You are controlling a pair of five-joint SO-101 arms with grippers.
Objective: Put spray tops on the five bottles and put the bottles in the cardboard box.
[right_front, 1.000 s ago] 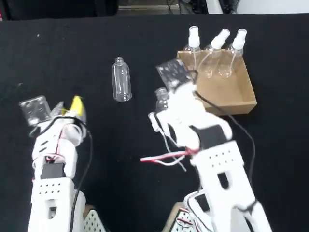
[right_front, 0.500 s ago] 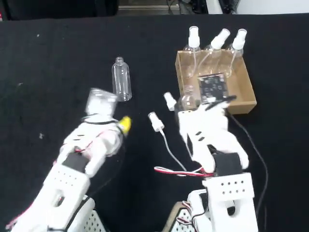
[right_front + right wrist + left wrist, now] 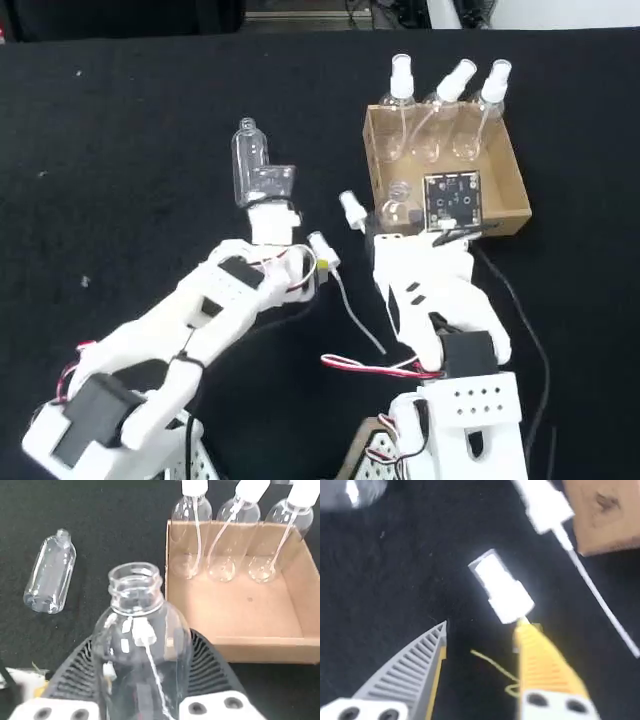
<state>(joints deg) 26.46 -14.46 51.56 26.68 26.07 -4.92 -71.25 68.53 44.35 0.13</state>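
My right gripper (image 3: 142, 680) is shut on a clear bottle (image 3: 137, 630) with no top, held upright just in front of the cardboard box (image 3: 505, 190) near its left corner. In the box three bottles with spray tops (image 3: 438, 115) lean on the back wall. Another open bottle (image 3: 251, 165) lies on the black table, left of the box. Two loose spray tops rest on the table: one (image 3: 352, 210) by the box, one (image 3: 502, 590) just ahead of my left gripper (image 3: 482, 627). That gripper is open, its yellow fingertip touching the top.
The black table (image 3: 120, 130) has free room at the left and back. My left arm (image 3: 200, 310) stretches diagonally across the middle. Red and white cables (image 3: 365, 365) trail between the arms near the front.
My left arm has swung from the far left across to the loose spray top in the middle. My right arm has carried the bottle rightward to the box's front.
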